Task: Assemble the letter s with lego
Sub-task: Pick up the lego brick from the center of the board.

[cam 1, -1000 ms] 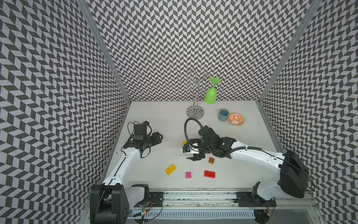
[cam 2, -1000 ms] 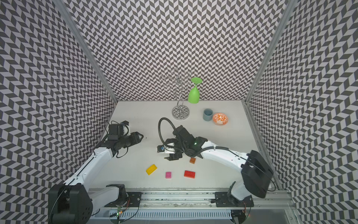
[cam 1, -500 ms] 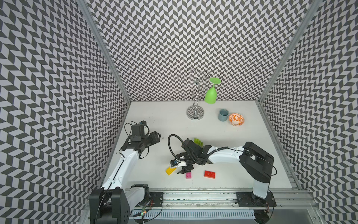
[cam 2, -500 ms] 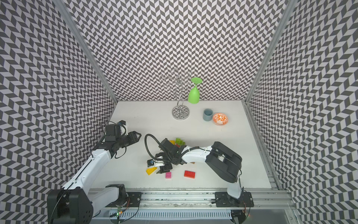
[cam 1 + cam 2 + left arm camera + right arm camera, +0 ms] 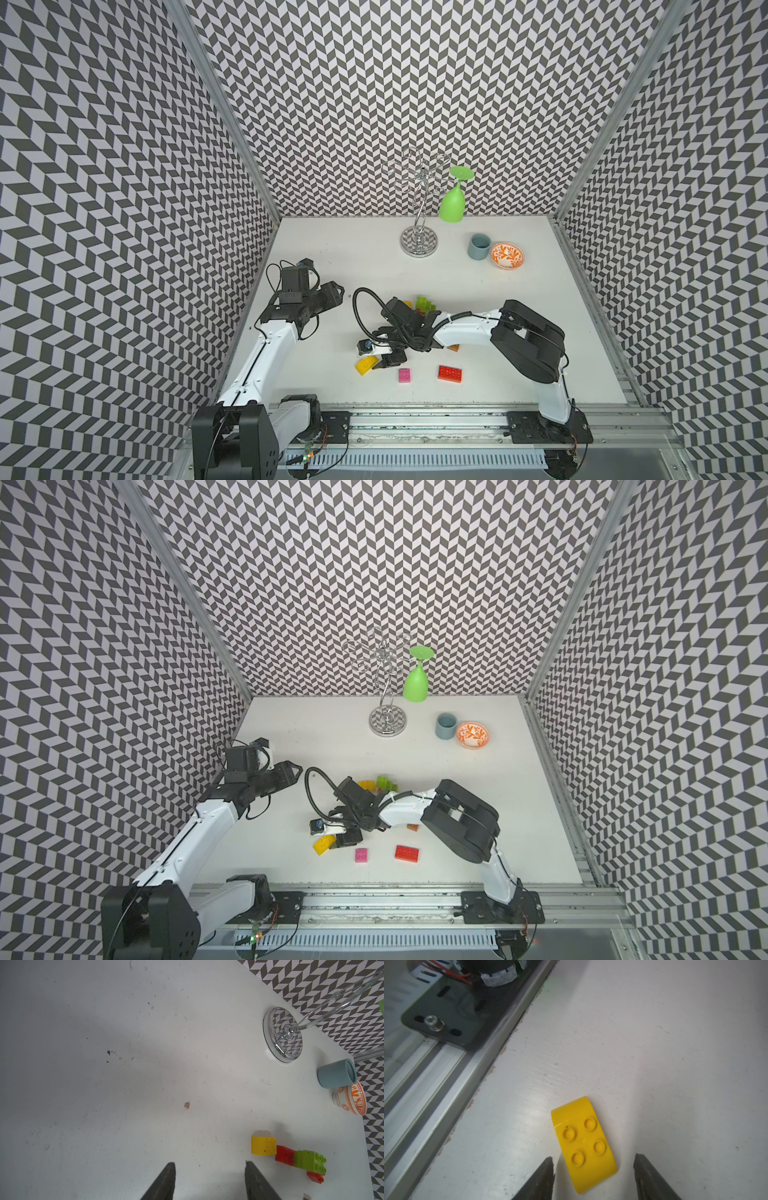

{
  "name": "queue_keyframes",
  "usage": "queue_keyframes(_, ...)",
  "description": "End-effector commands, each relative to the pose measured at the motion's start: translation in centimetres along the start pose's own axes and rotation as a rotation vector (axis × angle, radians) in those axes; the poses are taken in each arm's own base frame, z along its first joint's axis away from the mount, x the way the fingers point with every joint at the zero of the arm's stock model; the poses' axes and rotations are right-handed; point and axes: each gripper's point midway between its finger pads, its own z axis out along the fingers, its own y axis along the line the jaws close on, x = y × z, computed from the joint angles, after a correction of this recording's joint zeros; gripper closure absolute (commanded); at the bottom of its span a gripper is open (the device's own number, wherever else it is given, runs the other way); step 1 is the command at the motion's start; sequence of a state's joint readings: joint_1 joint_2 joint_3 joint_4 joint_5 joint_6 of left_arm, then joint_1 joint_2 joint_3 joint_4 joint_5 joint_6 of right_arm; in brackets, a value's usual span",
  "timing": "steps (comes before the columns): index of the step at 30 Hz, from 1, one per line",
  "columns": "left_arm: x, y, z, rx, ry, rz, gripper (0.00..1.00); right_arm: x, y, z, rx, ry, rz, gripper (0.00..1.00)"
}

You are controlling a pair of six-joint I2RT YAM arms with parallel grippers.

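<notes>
A loose yellow lego brick with a rounded side (image 5: 583, 1145) lies flat near the table's front (image 5: 365, 365). My right gripper (image 5: 593, 1159) is open and low over it, its near end between the fingers with a gap on each side. A joined row of lego stands mid-table: yellow (image 5: 264, 1146), red (image 5: 284, 1155), lime green (image 5: 309, 1160) and a small red piece (image 5: 315, 1177). The right arm partly hides this row in both top views. My left gripper (image 5: 209, 1163) hangs open and empty over bare table, left of the row.
A pink brick (image 5: 404, 375), a red brick (image 5: 449, 373) and a brown brick (image 5: 454, 347) lie near the front. At the back stand a chrome glass rack (image 5: 419, 245) with a green glass (image 5: 452, 205), a blue cup (image 5: 478, 246) and an orange bowl (image 5: 507, 256). The front rail (image 5: 436, 1059) runs close by.
My right arm has swung from the middle of the table toward the front left, down to the loose yellow brick. The left arm has hardly moved.
</notes>
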State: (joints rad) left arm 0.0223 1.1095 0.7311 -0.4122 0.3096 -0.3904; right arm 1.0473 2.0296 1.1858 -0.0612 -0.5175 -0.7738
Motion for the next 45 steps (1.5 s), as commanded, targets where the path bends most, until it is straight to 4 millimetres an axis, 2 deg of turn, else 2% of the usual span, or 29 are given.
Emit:
queue_keyframes(1,-0.2,-0.2,-0.3,0.017,-0.022,0.005,0.45,-0.5,1.0,0.0,-0.005,-0.037,0.019,0.42)
queue_keyframes(6,-0.2,-0.2,-0.3,0.021,-0.022,0.005,0.45,-0.2,2.1,0.1,0.005,-0.026,0.029,0.50)
queue_keyframes(14,-0.3,-0.3,-0.4,0.022,-0.025,0.006,0.45,0.3,1.7,1.0,0.045,0.013,0.068,0.60)
queue_keyframes(22,-0.3,-0.3,-0.4,0.023,-0.026,0.006,0.45,0.8,1.6,0.9,0.063,0.033,0.070,0.70)
queue_keyframes(26,-0.3,-0.3,-0.4,0.022,-0.025,0.005,0.45,-0.4,1.2,0.0,0.087,0.005,0.052,0.80)
queue_keyframes(30,-0.3,-0.4,-0.4,0.029,-0.025,0.006,0.45,-3.7,0.5,-3.4,0.129,-0.064,0.012,0.90)
queue_keyframes(33,0.0,-0.7,0.0,0.054,-0.008,0.004,0.44,-6.2,-0.1,-7.6,0.173,-0.102,-0.011,0.92)
queue_keyframes(35,0.4,-1.2,0.3,0.092,0.019,0.003,0.43,-6.6,-0.8,-10.5,0.213,-0.102,-0.015,0.92)
queue_keyframes(37,0.8,-2.6,0.4,0.173,0.053,-0.026,0.42,-5.9,-1.8,-13.8,0.277,-0.089,0.001,0.92)
queue_keyframes(38,1.2,-3.9,0.4,0.249,0.073,-0.044,0.42,-5.1,-2.3,-15.1,0.307,-0.072,0.011,0.92)
queue_keyframes(40,2.1,-7.8,0.2,0.434,0.112,-0.072,0.43,-2.9,-4.0,-18.2,0.392,-0.032,0.051,0.92)
queue_keyframes(42,3.1,-10.8,0.4,0.536,0.141,-0.069,0.43,-0.5,-5.6,-21.4,0.474,-0.004,0.101,0.92)
queue_keyframes(45,4.4,-13.8,1.5,0.617,0.186,-0.054,0.40,2.8,-7.2,-25.4,0.579,0.045,0.147,0.92)
